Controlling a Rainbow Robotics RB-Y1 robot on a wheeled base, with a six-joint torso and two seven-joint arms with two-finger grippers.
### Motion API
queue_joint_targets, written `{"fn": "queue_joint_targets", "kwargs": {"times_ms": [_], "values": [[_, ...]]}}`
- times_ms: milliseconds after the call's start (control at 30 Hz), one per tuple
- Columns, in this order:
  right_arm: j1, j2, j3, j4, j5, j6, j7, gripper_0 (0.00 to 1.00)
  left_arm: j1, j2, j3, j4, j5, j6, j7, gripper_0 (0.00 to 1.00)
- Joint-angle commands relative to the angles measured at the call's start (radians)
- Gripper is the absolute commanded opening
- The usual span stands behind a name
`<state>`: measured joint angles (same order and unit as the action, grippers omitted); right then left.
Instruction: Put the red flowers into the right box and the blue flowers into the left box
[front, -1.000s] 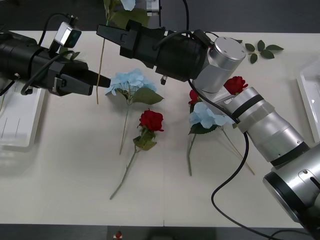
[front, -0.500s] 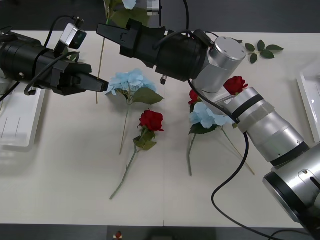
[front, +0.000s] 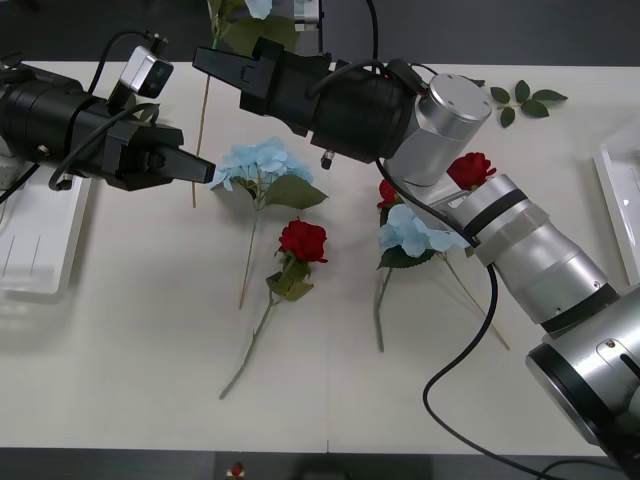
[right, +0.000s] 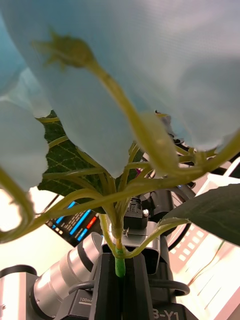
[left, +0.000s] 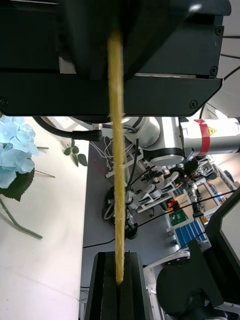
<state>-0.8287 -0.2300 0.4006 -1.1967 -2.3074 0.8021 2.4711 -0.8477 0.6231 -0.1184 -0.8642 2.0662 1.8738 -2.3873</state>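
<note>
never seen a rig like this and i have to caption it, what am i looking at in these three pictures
This is a two-armed robot sorting artificial flowers. The wide picture looks down from above its arms at a table. The two tall pictures come from cameras on its wrists.

Both grippers are closed on one blue flower. The right gripper pinches the stem just under the head. The left gripper pinches the stem near its lower end.

On the table lie two more blue flowers, some red flowers and a loose leaf sprig. The left box and the right box are white trays at the table's two side edges.
</note>
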Motion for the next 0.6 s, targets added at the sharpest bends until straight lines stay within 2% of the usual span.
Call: {"fn": "queue_joint_targets", "kwargs": {"times_ms": [33,100,133,367,600], "values": [[-0.038,-0.014,0.007,-0.017,-0.013,0.005,-0.009,0.67,0.009,0.026,0.011,-0.027,0.011,-0.010,0.026,0.00],[-0.040,-0.014,0.007,-0.017,-0.013,0.003,0.000,0.86,0.009,0.027,0.013,-0.027,0.011,-0.010,0.026,0.00],[-0.038,-0.014,0.007,-0.017,-0.015,0.005,0.003,0.90,0.009,0.027,0.011,-0.027,0.011,-0.010,0.026,0.00],[-0.038,-0.019,0.007,-0.018,-0.015,0.005,0.037,1.00,0.009,0.033,0.022,-0.027,0.012,-0.008,0.026,0.00],[-0.040,-0.035,0.007,-0.018,-0.035,0.008,0.066,1.00,0.016,0.084,0.072,-0.027,0.000,0.002,0.042,0.00]]}}
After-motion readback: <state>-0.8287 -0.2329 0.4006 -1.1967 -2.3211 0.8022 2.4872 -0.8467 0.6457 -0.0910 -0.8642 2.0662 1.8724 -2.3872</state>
